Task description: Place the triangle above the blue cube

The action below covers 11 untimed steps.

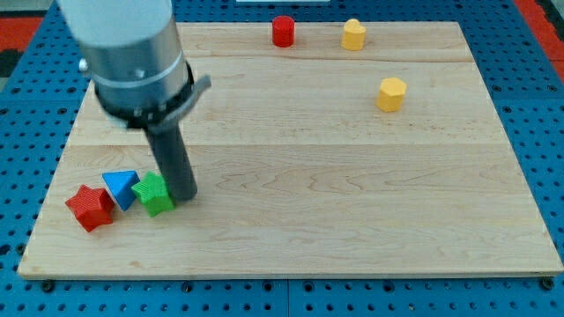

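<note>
Pale wood board [352, 176] on blue pegboard; bare tip [183, 194], gripping nothing, touching green block [155, 194] at its right; blue triangle [121, 187] just left beyond green, red star [90, 207] further left; no blue cube in view.

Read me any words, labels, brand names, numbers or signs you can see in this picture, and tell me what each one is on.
None: no readable text shows anywhere.
The wooden board, my tip, the red star block, blue triangle block, green block, red cylinder and two yellow blocks are all unmarked.
</note>
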{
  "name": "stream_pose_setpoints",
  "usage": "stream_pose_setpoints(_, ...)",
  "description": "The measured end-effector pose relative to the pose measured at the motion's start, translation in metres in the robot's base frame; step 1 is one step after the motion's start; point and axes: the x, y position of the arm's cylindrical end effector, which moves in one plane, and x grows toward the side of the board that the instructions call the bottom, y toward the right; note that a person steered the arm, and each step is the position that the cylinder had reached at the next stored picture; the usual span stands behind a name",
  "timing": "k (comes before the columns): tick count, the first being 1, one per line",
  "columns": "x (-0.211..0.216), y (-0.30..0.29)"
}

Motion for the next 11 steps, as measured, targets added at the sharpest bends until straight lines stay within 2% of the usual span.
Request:
stream_pose_setpoints(1,0.04,-0.049)
stream_pose_setpoints(2,0.031,-0.118)
stream_pose_setpoints(3,0.009,-0.079)
stream_pose_setpoints(4,0.006,-0.086)
stream_pose_setpoints(5,-0.025,-0.056)
stream_pose_setpoints(6,-0.078,-0.037)
stream_pose_setpoints(7,-0.104,-0.044)
stream_pose_setpoints(8,-0.166,-0.034)
stream_pose_setpoints(9,-0.194,-0.084)
stream_pose_setpoints(10,-0.246,-0.054)
stream_pose_setpoints(11,-0.284,-0.052)
